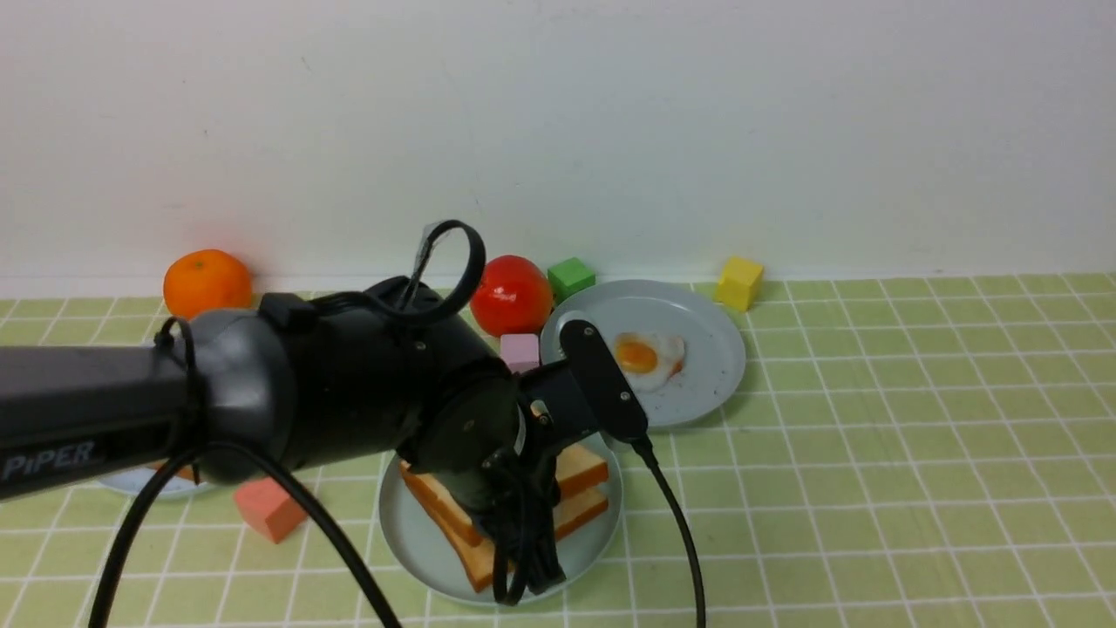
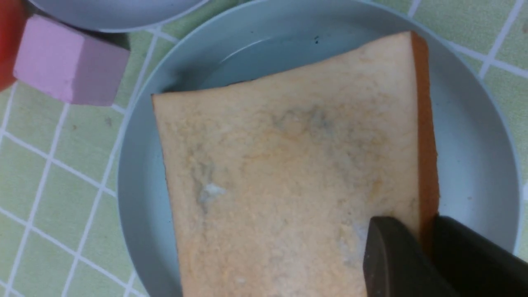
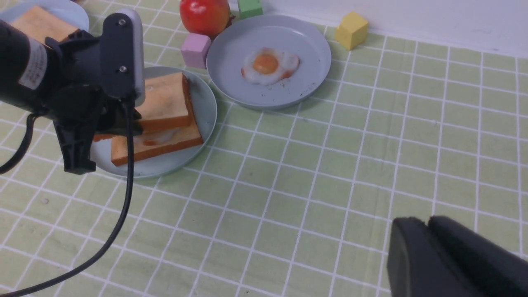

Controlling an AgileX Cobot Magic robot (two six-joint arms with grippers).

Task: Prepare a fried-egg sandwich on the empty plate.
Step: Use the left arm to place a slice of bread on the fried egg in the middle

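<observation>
Left gripper point(image 2: 425, 251): fingers clamped on the crust edge of the top toast slice point(image 2: 288, 173), stacked on a second slice with egg white between, on the teal plate point(image 1: 410, 532). At its 1 o'clock, a second plate point(image 1: 706, 384) holds a fried egg point(image 1: 649, 358). Right gripper point(image 3: 429, 251): fingers together, nothing held.

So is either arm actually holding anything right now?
Yes: the left gripper pinches the top toast slice by its crust edge. The right gripper holds nothing.
</observation>
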